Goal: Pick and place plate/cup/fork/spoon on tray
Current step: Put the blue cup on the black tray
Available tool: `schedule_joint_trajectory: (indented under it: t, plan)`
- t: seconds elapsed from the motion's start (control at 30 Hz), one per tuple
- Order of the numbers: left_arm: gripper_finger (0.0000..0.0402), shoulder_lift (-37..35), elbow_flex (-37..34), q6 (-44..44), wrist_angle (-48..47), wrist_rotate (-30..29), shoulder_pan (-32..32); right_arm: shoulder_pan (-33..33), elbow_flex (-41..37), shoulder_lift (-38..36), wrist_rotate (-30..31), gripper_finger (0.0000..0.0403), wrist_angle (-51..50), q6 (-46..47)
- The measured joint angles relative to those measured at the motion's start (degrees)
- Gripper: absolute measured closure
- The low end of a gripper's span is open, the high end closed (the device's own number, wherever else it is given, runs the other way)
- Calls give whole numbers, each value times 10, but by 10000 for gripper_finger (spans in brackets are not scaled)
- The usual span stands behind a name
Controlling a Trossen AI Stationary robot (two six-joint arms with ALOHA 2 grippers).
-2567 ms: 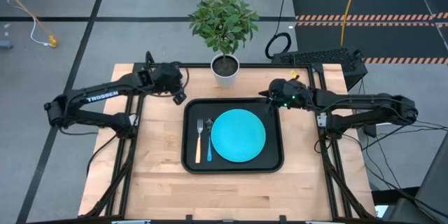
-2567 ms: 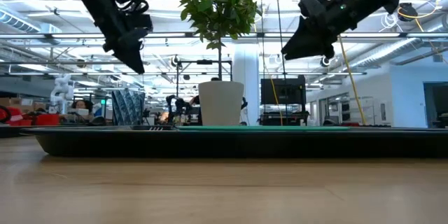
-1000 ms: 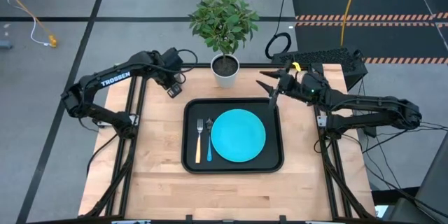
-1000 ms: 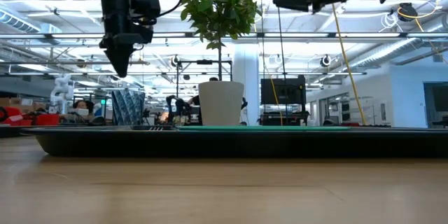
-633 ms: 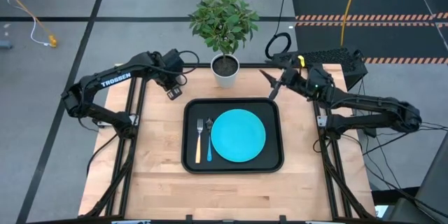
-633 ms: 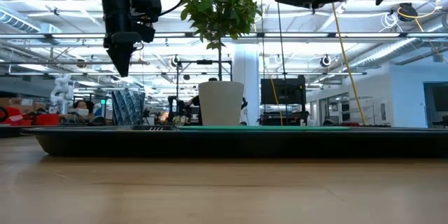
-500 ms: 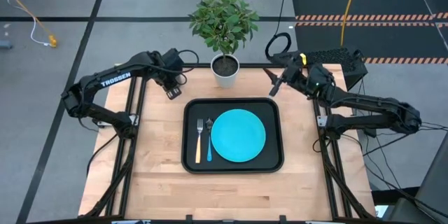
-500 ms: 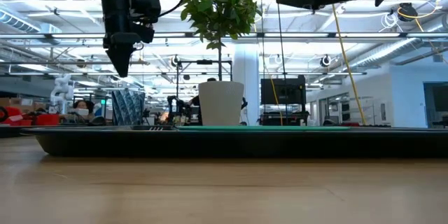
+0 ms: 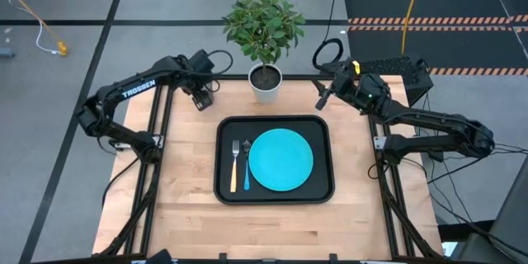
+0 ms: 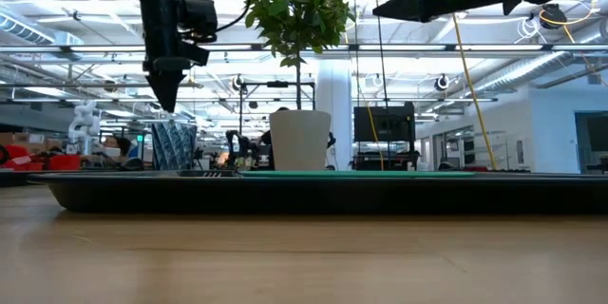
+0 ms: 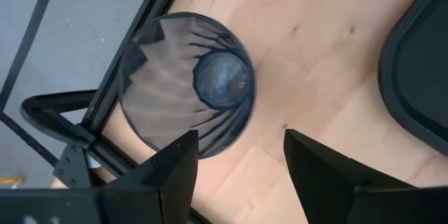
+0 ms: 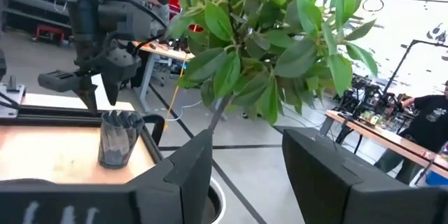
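The black tray (image 9: 322, 188) lies mid-table, carrying the turquoise plate (image 9: 280, 159), the orange-handled fork (image 9: 233, 167) and the blue-handled spoon (image 9: 247, 165), which lie side by side left of the plate. The dark cup (image 11: 185, 84) stands upright on the wood by the far left corner, also seen in the low view (image 10: 173, 144). My left gripper (image 11: 238, 161) hangs open just above the cup, pointing steeply down, clear of its rim (image 10: 163, 95). My right gripper (image 10: 389, 7) is open, held high and level over the far right.
A white pot with a green plant (image 9: 266, 78) stands at the far edge between the two arms. Black frame bars (image 11: 56, 105) run along the table's left edge beside the cup. Bare wood (image 9: 272, 231) lies in front of the tray.
My left gripper has shifted a little toward the table's far edge and slightly down over the cup. My right gripper has swung toward the far edge, away from the tray, and tipped up to about level.
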Motion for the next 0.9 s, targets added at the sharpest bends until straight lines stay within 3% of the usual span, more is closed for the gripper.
schedule_joint_trajectory:
  t: [0.47,0.9]
  plan:
    - [188,1,0,18,2,1,-15,0,-22,10,2,234,-15,-20]
    - [188,20,0,45,-2,1,-14,-8,-50,10,2,234,78,-30]
